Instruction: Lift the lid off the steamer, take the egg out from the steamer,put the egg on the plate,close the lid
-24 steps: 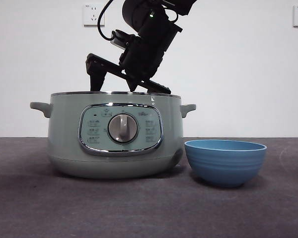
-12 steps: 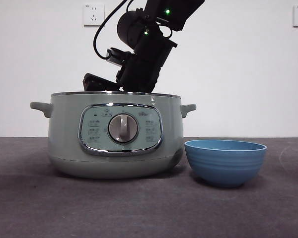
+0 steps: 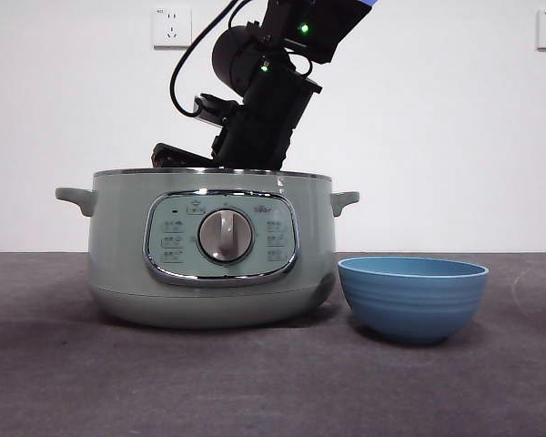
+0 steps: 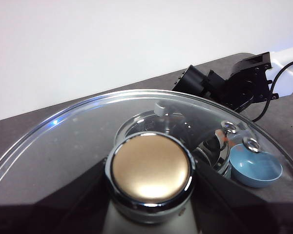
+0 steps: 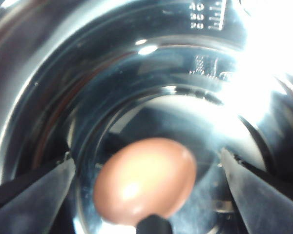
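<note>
The pale green steamer (image 3: pixel 209 246) stands open at the table's left. My right arm (image 3: pixel 259 109) reaches down into it from above. In the right wrist view my right gripper (image 5: pixel 146 163) is open inside the shiny pot, one jaw on each side of the reddish-brown egg (image 5: pixel 145 179) on the bottom, not touching it. My left gripper (image 4: pixel 151 209) is shut on the knob (image 4: pixel 151 168) of the glass lid (image 4: pixel 63 146), held up away from the pot. The blue plate (image 3: pixel 411 296) sits right of the steamer, with nothing showing above its rim.
Through the lid, the left wrist view shows the blue bowl (image 4: pixel 256 165) and the right arm (image 4: pixel 224 85) over the pot. A white wall with two sockets (image 3: pixel 171 27) backs the dark table (image 3: pixel 273 382).
My right arm has sunk lower; its jaws, above the steamer's rim a second ago, are now below it inside the pot. Steamer and bowl have not moved.
</note>
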You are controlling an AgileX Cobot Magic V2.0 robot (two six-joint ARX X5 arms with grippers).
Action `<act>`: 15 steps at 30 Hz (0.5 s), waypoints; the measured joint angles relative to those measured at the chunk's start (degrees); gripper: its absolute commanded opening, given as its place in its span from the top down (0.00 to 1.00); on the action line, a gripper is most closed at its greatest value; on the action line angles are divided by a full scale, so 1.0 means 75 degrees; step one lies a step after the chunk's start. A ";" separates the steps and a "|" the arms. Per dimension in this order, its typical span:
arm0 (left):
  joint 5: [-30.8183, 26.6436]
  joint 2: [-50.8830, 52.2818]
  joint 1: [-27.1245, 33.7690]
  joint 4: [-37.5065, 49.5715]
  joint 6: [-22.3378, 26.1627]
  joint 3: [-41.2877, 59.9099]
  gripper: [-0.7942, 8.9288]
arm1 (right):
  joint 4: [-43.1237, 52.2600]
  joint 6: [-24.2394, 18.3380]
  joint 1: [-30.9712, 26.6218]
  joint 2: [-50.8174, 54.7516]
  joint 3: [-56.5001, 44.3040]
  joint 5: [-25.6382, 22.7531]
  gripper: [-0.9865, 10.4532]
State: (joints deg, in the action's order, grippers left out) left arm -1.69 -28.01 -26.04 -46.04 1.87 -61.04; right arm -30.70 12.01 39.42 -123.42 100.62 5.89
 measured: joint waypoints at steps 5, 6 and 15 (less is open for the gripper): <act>0.0000 0.0000 0.0000 -0.0134 0.0000 0.0000 0.93 | 0.0038 0.0000 0.0000 -0.0038 0.0006 -0.0012 0.61; 0.0000 0.0000 0.0000 -0.0140 0.0000 0.0000 0.93 | 0.0032 0.0000 0.0000 -0.0050 0.0006 -0.0009 0.65; -0.0003 0.0000 0.0000 -0.0140 0.0000 0.0000 0.93 | 0.0038 0.0000 0.0000 -0.0067 0.0009 0.0017 0.87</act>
State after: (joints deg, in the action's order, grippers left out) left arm -1.72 -28.01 -26.04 -47.09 1.87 -61.04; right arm -30.41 12.01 39.42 -123.92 100.68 6.02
